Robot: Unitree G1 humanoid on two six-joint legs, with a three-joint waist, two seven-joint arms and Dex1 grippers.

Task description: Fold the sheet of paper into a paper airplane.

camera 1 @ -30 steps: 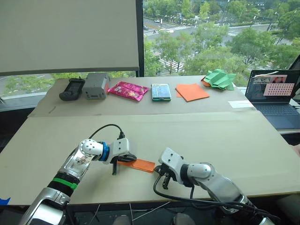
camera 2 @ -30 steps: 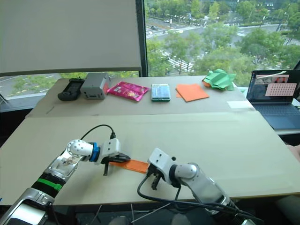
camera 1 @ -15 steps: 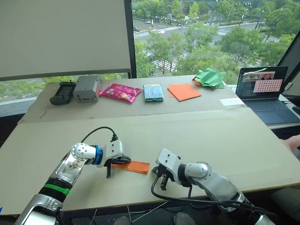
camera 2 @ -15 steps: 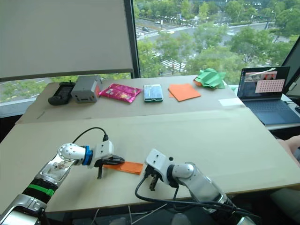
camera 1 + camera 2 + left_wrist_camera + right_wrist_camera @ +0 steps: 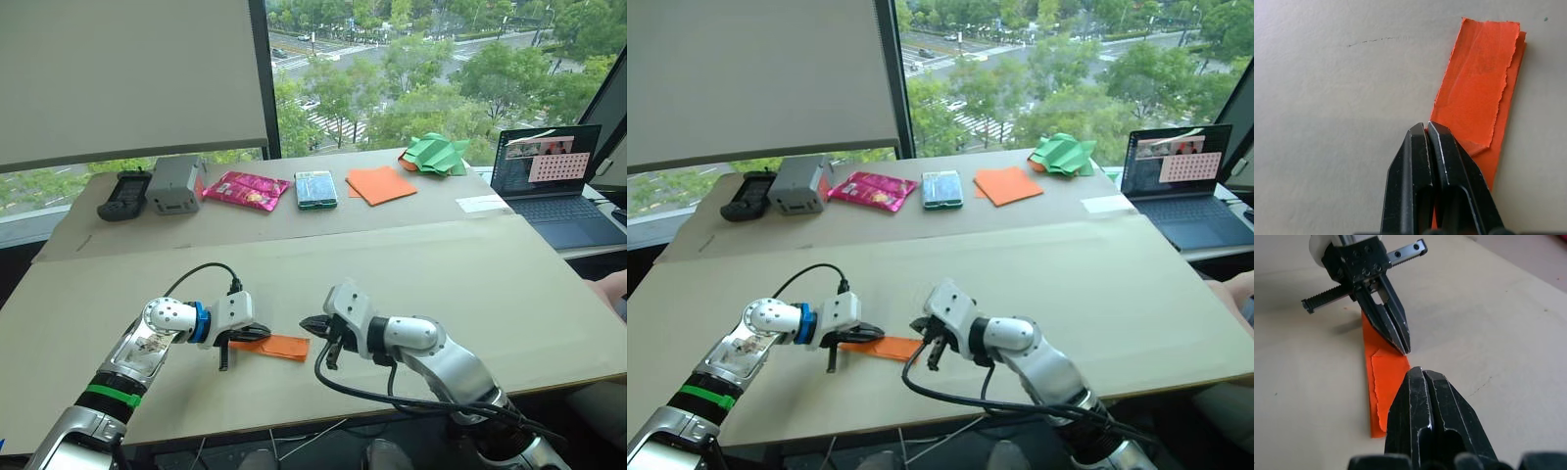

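Nearest me, low in the frame, my right gripper has lifted and swung in toward the paper over the last second; earlier it hung pointing down just right of the paper's end, and now its clenched tips sit at that right end. In the right wrist view the fingers are pressed together with nothing between them.

My left gripper stays at the left end of the sheet of paper, which lies flat on the table, lower centre of the frame, folded into a narrow orange strip with layered, ragged-edged flaps. The left jaws are clenched; their tips rest at the strip's edge, and I cannot tell whether they pinch it or only press it down. The strip itself has not shifted between the grippers.

I read this as the right arm coming in to press or crease the far end while the left anchors; the folding looks well along, though I see no pointed nose yet.

Further up the frame, along the back edge: a grey box, a pink packet, the stack of orange sheets, crumpled green paper, and a laptop at upper right.
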